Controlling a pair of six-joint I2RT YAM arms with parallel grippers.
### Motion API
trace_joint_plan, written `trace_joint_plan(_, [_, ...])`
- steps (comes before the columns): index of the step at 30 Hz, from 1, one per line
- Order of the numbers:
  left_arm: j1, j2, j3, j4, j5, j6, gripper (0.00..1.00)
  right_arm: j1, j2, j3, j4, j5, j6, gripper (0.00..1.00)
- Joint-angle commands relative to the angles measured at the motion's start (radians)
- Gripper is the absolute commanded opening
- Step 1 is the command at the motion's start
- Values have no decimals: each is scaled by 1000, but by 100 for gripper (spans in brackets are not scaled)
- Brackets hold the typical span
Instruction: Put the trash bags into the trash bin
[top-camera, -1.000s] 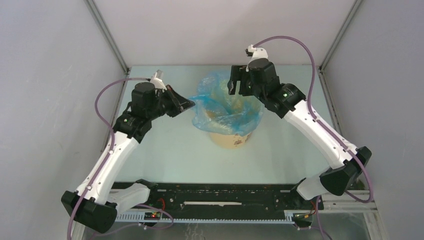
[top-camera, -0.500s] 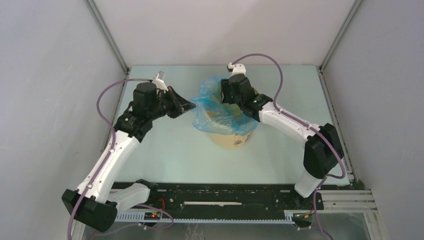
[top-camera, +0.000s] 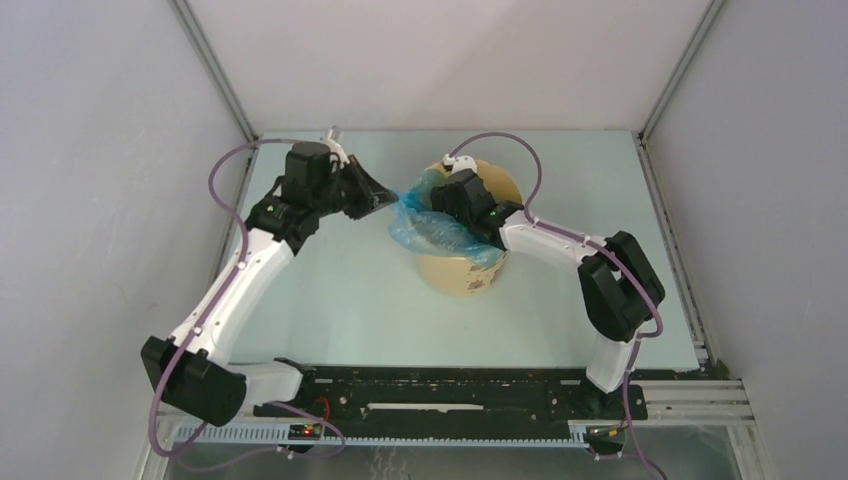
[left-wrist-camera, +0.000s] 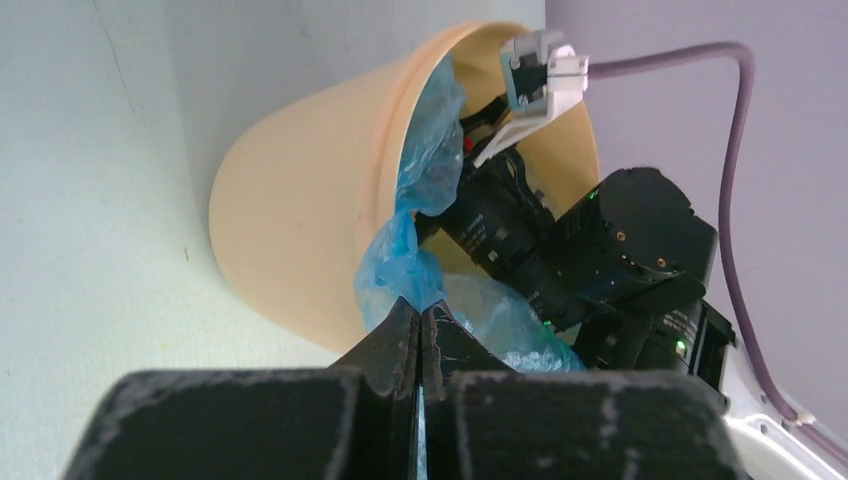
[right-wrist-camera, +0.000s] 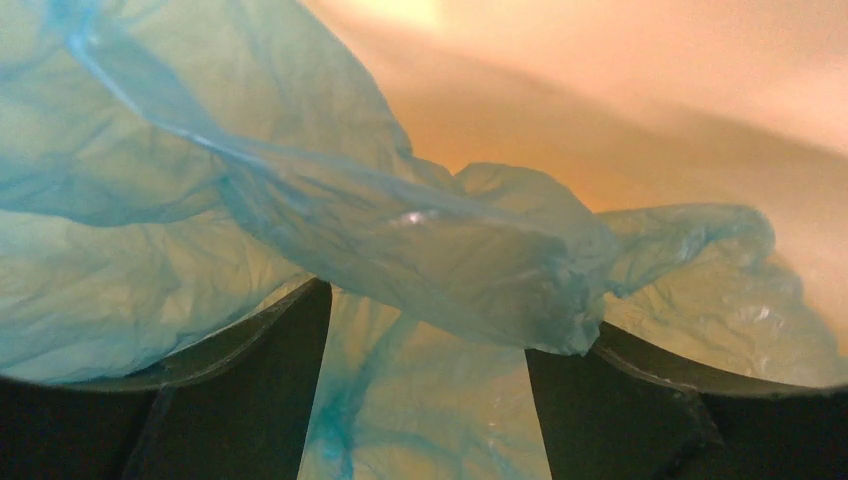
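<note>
**bag going down into the bin, one corner still pinched outside**

the left gripper (left-wrist-camera: 420, 318) has its fingers (left-wrist-camera: 398, 350) pressed flat together on a twisted corner of the trash bag (left-wrist-camera: 402, 262), just outside the near-left rim of the trash bin (left-wrist-camera: 300, 220). the right gripper (right-wrist-camera: 425, 345) is down inside the bin. its fingers (right-wrist-camera: 240, 350) stand well apart, with blue film draped over and between them, pushed rather than gripped.

most of the bag sits bunched in the left half of the bin's mouth. a fold hangs over the left rim toward the left gripper, and a little lies over the front rim. the bin stands upright near the middle of the table (top-camera: 340, 290).

by my reading, the step in hand is stuffing the film down into the bin. the next move seems to call for the left gripper to carry its corner over the rim and let go, so that nothing trails outside. the thin film may cling to the fingers and lift back out as they leave.

a second ago the bag was spread wide over the whole mouth and the right gripper hung above the far-right rim. now that gripper is plunged in, the far rim shows bare, and the left gripper has come closer to the bin.
</note>
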Motion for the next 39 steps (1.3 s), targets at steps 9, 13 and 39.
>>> trace_joint_plan(9, [4,68,158,84,25,57,0,-32,-166,467,-699,-95,68,91])
trace_joint_plan(13, [3,54,147,94,42,52,0,-38,-244,489,-819,-52,112,92])
trace_joint_plan(39, [5,31,95,99,43,21,0,71,-610,172,-948,-37,314,52])
